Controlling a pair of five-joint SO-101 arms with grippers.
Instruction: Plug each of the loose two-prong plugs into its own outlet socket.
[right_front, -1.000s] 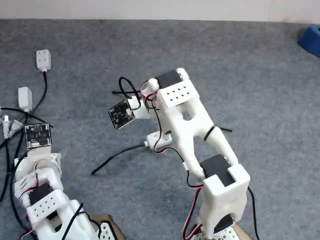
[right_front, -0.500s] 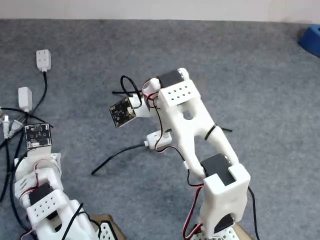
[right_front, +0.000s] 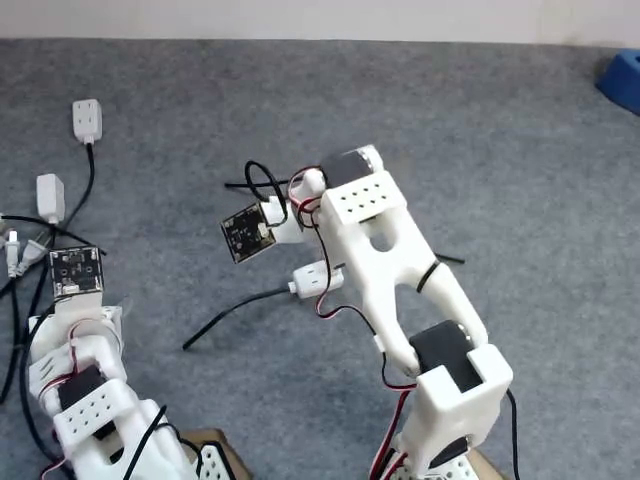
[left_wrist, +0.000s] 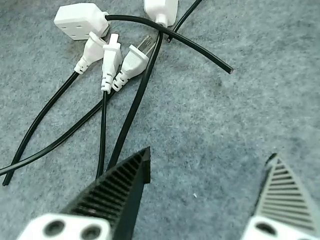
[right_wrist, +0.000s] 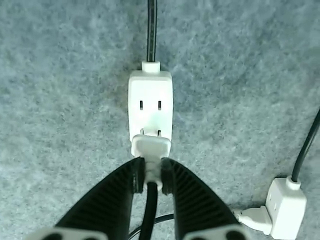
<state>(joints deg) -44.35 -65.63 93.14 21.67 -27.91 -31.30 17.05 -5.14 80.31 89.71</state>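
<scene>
left arm (right_front: 85, 390) sits low at 8 o'clock in my high view, wrist aimed toward 12. left gripper (left_wrist: 210, 154): jaws spread wide. right arm (right_front: 400, 270) stretches from 5 o'clock toward 11, wrist tipped down. right gripper (right_wrist: 152, 172): jaws pinched on the plug (right_wrist: 150, 146) tail.

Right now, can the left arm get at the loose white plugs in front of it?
Probably yes: the left end effector is open, and bare carpet with a few flat black cords lies between it and the loose plugs.
</scene>
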